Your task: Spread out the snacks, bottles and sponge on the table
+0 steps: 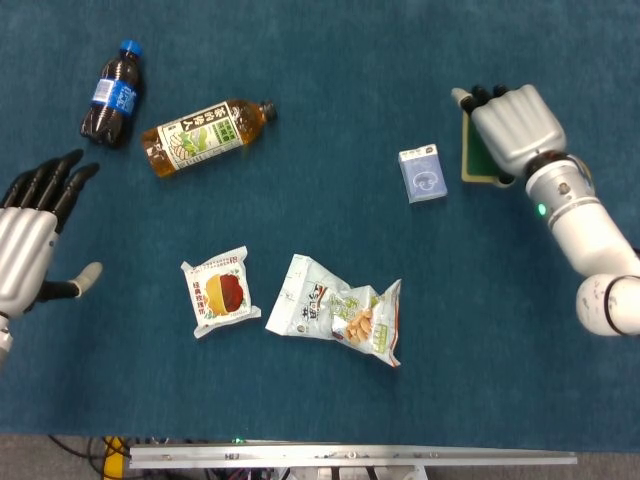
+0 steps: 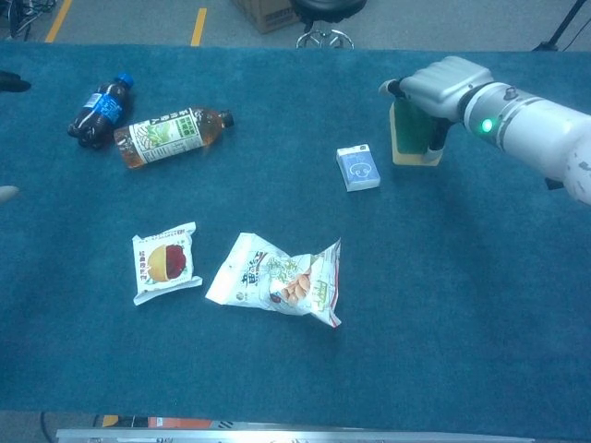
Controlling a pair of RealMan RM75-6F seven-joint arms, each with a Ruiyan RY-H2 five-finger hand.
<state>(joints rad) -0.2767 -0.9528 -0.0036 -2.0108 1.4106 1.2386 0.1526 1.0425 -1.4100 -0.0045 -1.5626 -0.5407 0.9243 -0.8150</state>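
Note:
The green-and-yellow sponge is just above the blue cloth at the right. My right hand hovers over it, its fingers stretched out past the sponge's far edge and the thumb beside it. A small blue box lies just left of the sponge. Far left, a cola bottle and a tea bottle lie close together. A small snack pack sits beside one larger snack bag. My left hand is spread open at the left edge, holding nothing.
The table's front edge has a metal rail. Beyond the far edge are the floor, a cardboard box and a chair base. Bare cloth lies between the object groups and along the right front.

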